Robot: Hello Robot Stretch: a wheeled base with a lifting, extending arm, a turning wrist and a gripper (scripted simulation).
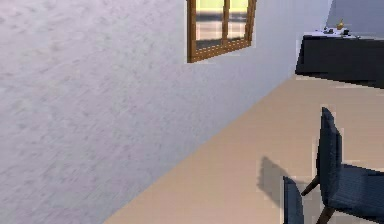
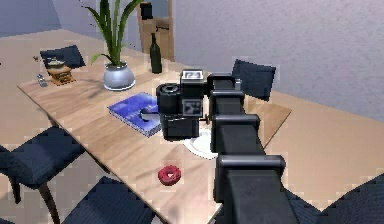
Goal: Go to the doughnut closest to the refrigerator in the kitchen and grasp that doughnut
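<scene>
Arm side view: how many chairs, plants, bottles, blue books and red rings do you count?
Chairs: 5
Plant: 1
Bottle: 1
Blue book: 1
Red ring: 1
Total: 9

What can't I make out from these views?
Arm side view: whether the claw holds anything; the blue book lies behind it.
Arm side view: table partly hidden by the arm.
Forward view: things on the dark counter, too small to name.
Forward view: chair cut by the bottom edge.
</scene>
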